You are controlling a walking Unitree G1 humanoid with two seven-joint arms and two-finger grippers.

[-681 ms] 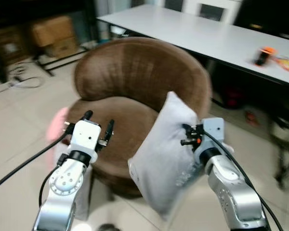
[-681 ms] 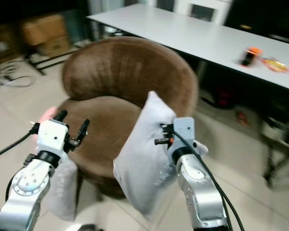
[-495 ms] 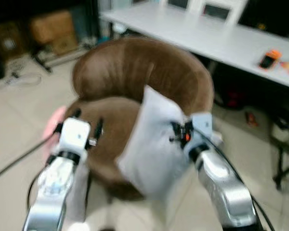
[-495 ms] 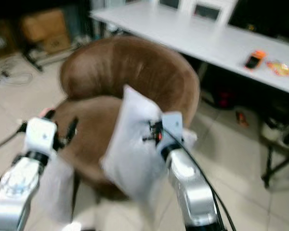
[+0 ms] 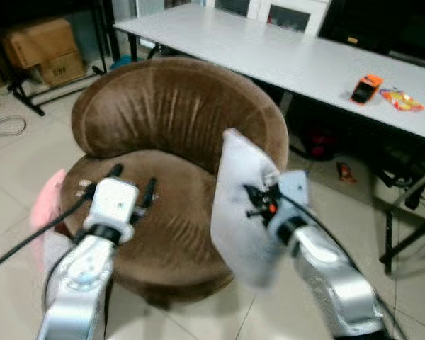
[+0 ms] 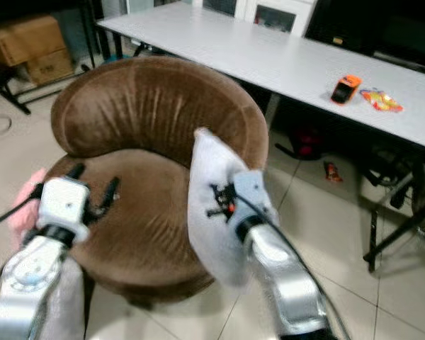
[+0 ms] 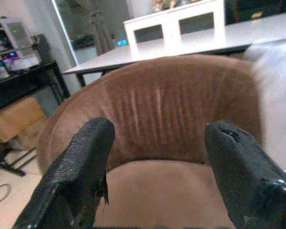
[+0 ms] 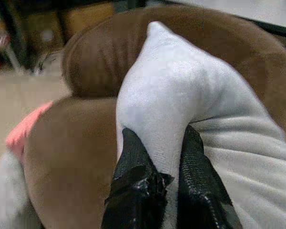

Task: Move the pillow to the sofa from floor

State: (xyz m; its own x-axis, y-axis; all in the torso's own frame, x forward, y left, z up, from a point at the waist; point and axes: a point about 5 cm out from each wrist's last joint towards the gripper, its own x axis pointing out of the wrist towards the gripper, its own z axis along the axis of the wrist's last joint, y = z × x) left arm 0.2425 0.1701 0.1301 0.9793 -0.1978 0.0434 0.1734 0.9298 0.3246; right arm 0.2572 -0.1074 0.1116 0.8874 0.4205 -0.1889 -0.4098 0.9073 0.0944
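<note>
White, soft cloth: pillow point(image 5: 241, 205) hanging at centre frame, clear of the floor, over the right front edge of the brown velvety sofa point(image 5: 173, 131). Pinched by the right gripper point(image 8: 157, 157), black fingers point(image 8: 133, 162) closed on a bunched fold of fabric, cover puckering between them. Likely light and floppy, sagging below the hold; apt to swing, hardly fragile. Better taken by a thick fold or a corner, as here. Left gripper point(image 7: 157, 167) at lower left over the seat, fingers spread and holding nothing.
</note>
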